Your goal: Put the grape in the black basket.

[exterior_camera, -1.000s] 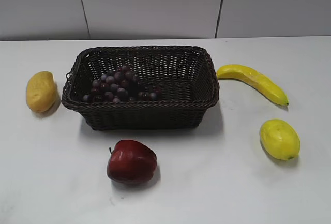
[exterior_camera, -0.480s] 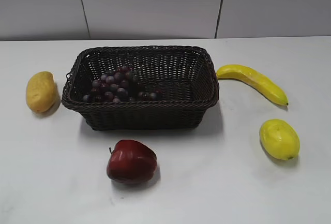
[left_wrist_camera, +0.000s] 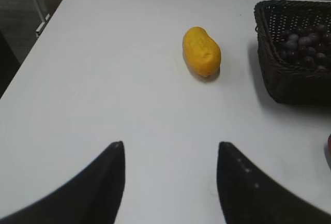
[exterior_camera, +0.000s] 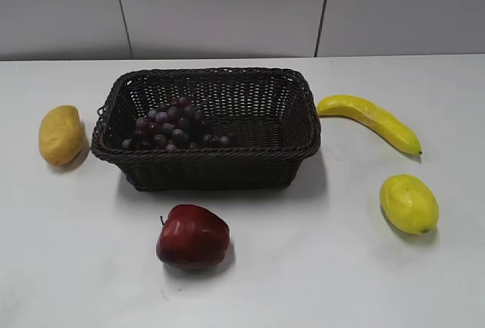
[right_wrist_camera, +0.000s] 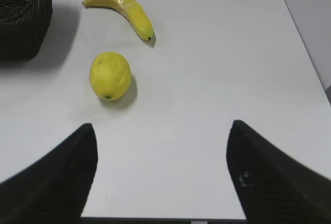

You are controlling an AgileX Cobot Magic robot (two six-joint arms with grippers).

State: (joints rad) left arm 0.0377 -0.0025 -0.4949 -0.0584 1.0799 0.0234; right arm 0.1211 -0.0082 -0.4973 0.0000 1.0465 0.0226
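The grape [exterior_camera: 170,126], a bunch of small dark purple-red grapes, lies inside the black basket [exterior_camera: 216,157] at its left end. Both also show in the left wrist view, the grape [left_wrist_camera: 305,45] in the basket [left_wrist_camera: 274,79] at the right edge. A corner of the basket [right_wrist_camera: 23,22] shows in the right wrist view. My left gripper [left_wrist_camera: 169,144] is open and empty above bare table, left of the basket. My right gripper [right_wrist_camera: 162,125] is open and empty near the table's front right edge. Neither gripper shows in the exterior view.
A red apple [exterior_camera: 192,236] lies in front of the basket. A yellow-orange fruit [exterior_camera: 61,134] lies left of it. A banana [exterior_camera: 371,120] and a lemon [exterior_camera: 409,203] lie to the right. The white table [exterior_camera: 303,267] meets a wall behind.
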